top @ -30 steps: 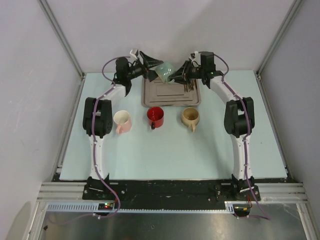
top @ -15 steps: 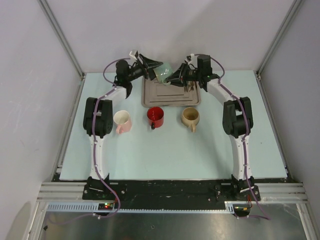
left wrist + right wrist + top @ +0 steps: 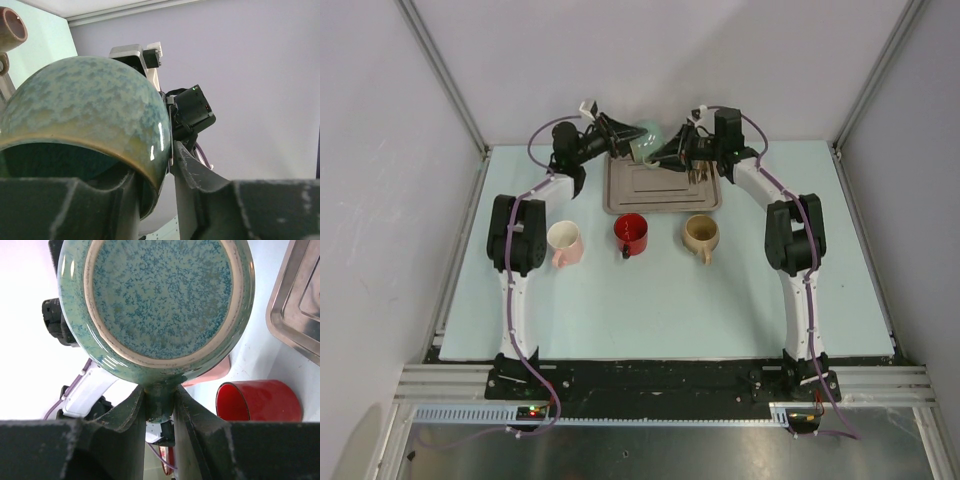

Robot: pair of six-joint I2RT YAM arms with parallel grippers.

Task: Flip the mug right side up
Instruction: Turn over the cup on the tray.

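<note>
Four mugs, one tray (image 3: pixel 663 190). Green mug (image 3: pixel 645 143) aloft: right gripper (image 3: pixel 159 410) clamps handle, left gripper (image 3: pixel 150 180) straddles rim, grip unclear. Three other mugs (image 3: pixel 631 234) upright mid-desk (image 3: pixel 660 300).

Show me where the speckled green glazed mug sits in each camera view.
Top external: speckled green glazed mug at top centre, at the far edge of the metal tray.
Left wrist: the mug fills the left half, close up.
Right wrist: the mug's base fills the upper centre.
Shared landmark: red ceramic mug, centre from above, lower right in the right wrist view; absent from the left wrist view.
</note>
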